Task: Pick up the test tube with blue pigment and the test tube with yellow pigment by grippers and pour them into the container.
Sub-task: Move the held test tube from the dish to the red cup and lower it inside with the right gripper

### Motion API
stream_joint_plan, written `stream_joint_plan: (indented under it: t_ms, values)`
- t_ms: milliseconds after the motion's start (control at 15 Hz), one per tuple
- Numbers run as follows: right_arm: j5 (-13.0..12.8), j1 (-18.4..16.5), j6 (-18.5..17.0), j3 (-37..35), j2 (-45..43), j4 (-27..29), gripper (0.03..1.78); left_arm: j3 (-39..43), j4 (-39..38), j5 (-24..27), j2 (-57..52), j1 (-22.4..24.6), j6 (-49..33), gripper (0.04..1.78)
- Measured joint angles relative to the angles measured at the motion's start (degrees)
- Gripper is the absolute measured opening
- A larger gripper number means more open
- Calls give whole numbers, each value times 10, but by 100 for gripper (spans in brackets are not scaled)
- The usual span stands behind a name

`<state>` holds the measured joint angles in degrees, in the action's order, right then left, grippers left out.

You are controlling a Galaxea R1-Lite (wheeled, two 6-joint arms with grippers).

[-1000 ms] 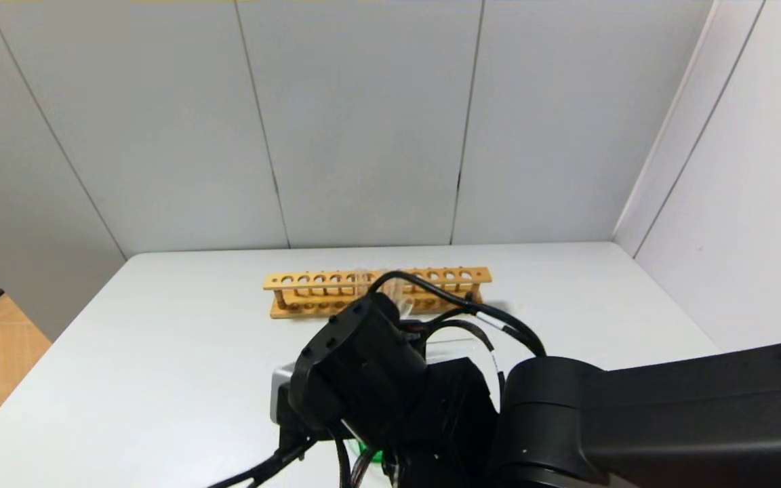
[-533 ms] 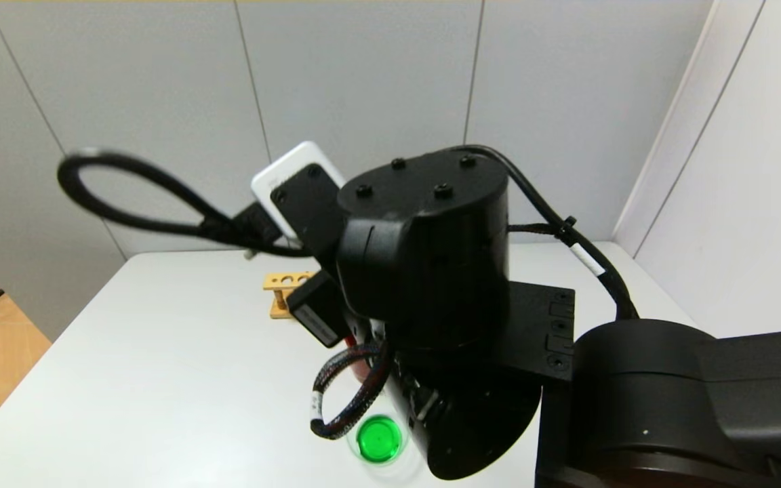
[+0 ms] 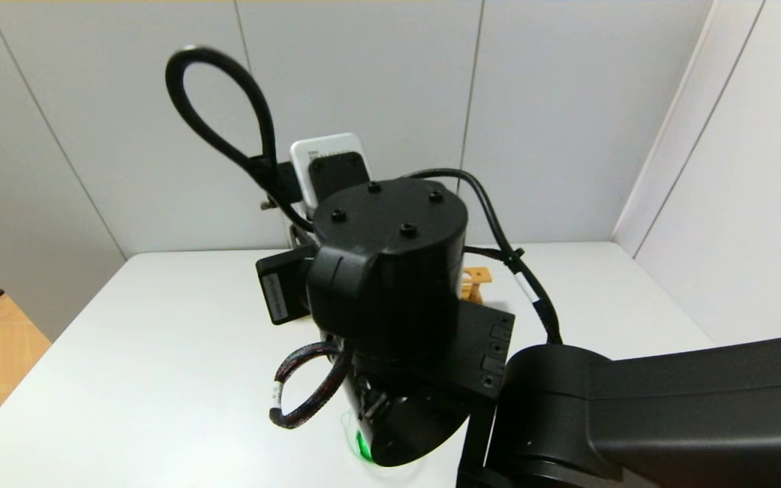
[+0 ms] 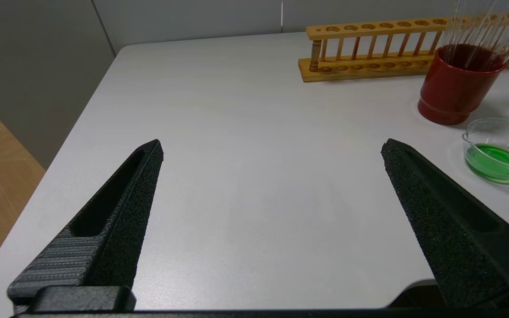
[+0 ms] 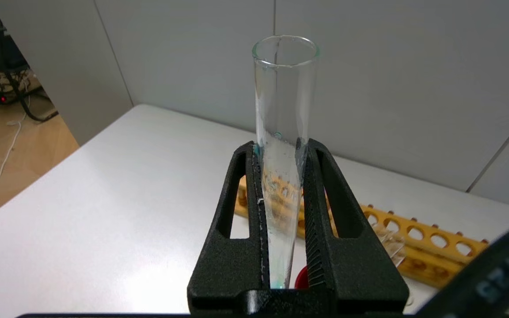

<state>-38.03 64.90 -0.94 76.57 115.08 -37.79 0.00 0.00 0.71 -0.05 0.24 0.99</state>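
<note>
- Right gripper [image 5: 281,176] is clamped on the test tube with blue pigment [image 5: 283,132], both jaws pressed flat against the glass, tube mouth pointing up and away from the wrist.
- That tube looks all but drained: only teal traces and droplets cling to the inner wall, with a faint tint down by the palm. Hard to say whether any real liquid remains, since the base sits deep between the jaws.
- The container [image 4: 499,150] already holds bright green liquid. It sits beneath the right wrist, mostly hidden by the arm in the head view, where only a green sliver shows.
- Left gripper [image 4: 272,150] hangs spread wide with nothing in it, parked over bare table [image 4: 237,110]; the container lies just off one fingertip, the red cup [image 4: 455,88] beyond it.
- My read: the pour is finished and the step in hand is putting away the spent tube.
- To do that well, keep the clamp firm and the tube near upright so the last drops stay inside.
- Carry it forward of the jaws to the red cup, where thin clear glass rods already lean, or to the wooden rack [image 5: 418,247] lying just beyond the fingertips.
- Come down slowly among that glass and only let go once the base is supported.
- No test tube with yellow pigment shows anywhere; the green mix suggests it has already gone in.
</note>
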Motion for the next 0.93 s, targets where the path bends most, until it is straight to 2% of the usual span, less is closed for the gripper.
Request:
stream_joint_plan:
  t_ms: [267,600,933]
  values:
    - [8,-2,11,-21,35,11,32,0,0,0,0,0,0,175]
    - [66,-30,89,-52,72,9,32,0,0,0,0,0,0,175]
    - [80,-58,95,-32,88,7,32,0,0,0,0,0,0,175]
